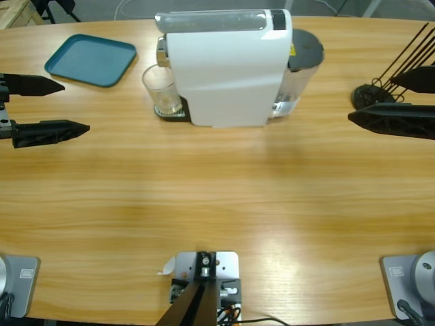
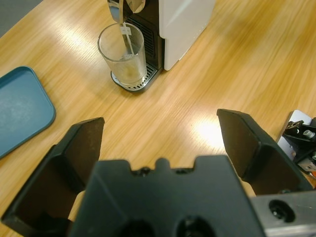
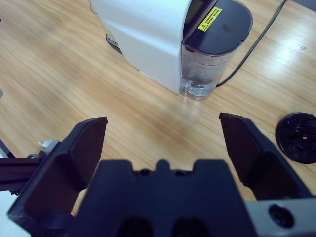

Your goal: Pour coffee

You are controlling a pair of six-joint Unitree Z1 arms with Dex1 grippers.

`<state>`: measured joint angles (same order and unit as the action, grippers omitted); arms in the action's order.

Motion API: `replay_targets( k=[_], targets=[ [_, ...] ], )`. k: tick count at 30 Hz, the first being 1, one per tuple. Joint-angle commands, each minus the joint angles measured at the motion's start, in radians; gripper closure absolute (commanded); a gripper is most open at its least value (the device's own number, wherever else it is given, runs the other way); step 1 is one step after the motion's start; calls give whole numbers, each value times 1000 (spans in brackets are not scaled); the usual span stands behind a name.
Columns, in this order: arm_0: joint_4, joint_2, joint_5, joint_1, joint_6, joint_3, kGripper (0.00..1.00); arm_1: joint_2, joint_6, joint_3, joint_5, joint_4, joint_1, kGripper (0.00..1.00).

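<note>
Left gripper and right gripper, fingers spread and empty, sit well apart from the coffee at the left gripper's 12 o'clock: thin amber layer in a clear glass under the white machine on the counter.

High view slanting down; both wrist views obliquely toward the shared white machine, from opposite ends.

L hand & R hand both spread wide, holding nothing.
</note>
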<state>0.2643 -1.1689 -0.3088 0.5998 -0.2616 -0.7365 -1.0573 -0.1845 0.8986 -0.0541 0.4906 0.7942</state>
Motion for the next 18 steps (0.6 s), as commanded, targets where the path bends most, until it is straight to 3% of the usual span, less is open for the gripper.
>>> replay_targets(
  k=[1,18],
  targets=[
    [-7,-2,-9,-3,11,11,0,24,16,-49,-7,-17,8,0],
    [-7,16,15,-3,10,34,0,30,14,-51,40,-17,8,0]
  ],
)
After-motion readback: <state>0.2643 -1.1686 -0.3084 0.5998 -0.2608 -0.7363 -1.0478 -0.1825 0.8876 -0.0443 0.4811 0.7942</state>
